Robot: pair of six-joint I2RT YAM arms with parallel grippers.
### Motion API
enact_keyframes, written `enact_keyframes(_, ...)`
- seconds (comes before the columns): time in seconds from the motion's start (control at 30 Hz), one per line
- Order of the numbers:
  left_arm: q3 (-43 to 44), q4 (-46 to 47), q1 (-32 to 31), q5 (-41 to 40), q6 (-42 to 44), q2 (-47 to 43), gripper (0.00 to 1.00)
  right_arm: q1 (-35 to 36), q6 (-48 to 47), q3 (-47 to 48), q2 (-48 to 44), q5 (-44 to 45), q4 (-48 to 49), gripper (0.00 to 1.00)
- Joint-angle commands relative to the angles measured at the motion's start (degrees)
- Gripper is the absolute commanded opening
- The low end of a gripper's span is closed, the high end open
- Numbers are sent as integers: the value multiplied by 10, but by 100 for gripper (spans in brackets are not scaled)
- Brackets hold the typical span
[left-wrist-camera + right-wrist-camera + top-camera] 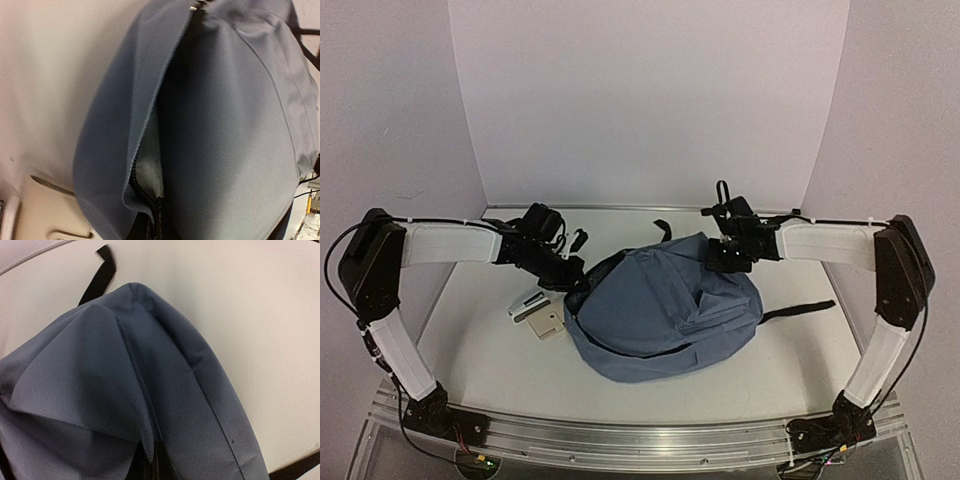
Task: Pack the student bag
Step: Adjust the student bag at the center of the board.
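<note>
White table, student bag, interior unseen

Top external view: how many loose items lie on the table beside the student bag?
2. A small white-and-grey item and a flat beige item, side by side just left of the student bag. Others may be hidden under the bag or inside it.

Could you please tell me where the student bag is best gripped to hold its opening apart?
On the student bag, pinch the loose fabric lip beside the open zipper, coming from the left: that edge stands clear of the pale lining and looks thin enough to hold.
</note>
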Motion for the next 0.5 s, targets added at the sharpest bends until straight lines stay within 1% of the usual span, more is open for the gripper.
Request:
enact_keyframes(0.0, -71, 60, -66, -20, -140, -82, 0, -18, -66, 148, 100, 37, 36, 0)
enact_keyframes(0.07, -101, 92, -90, -41, -201, -102, 2, -19, -80, 207, 142, 27, 36, 1)
enact_keyframes(0.1, -119, 106, -100, -52, -225, -110, 4, -20, -85, 235, 156, 21, 35, 7)
enact_keyframes(0.2, -153, 132, -110, -80, -286, -122, 11, -19, -96, 274, 170, 5, 29, 31)
enact_keyframes(0.3, -161, 107, -110, -124, -313, -140, 19, -19, -103, 270, 139, 2, 18, 60)
enact_keyframes(0.33, -160, 97, -110, -132, -314, -147, 21, -17, -105, 259, 127, 3, 14, 66)
enact_keyframes(0.37, -156, 90, -111, -139, -310, -155, 26, -14, -109, 248, 105, 5, 10, 72)
enact_keyframes(0.47, -142, 68, -110, -151, -293, -172, 37, 7, -120, 222, 53, 16, -14, 84)
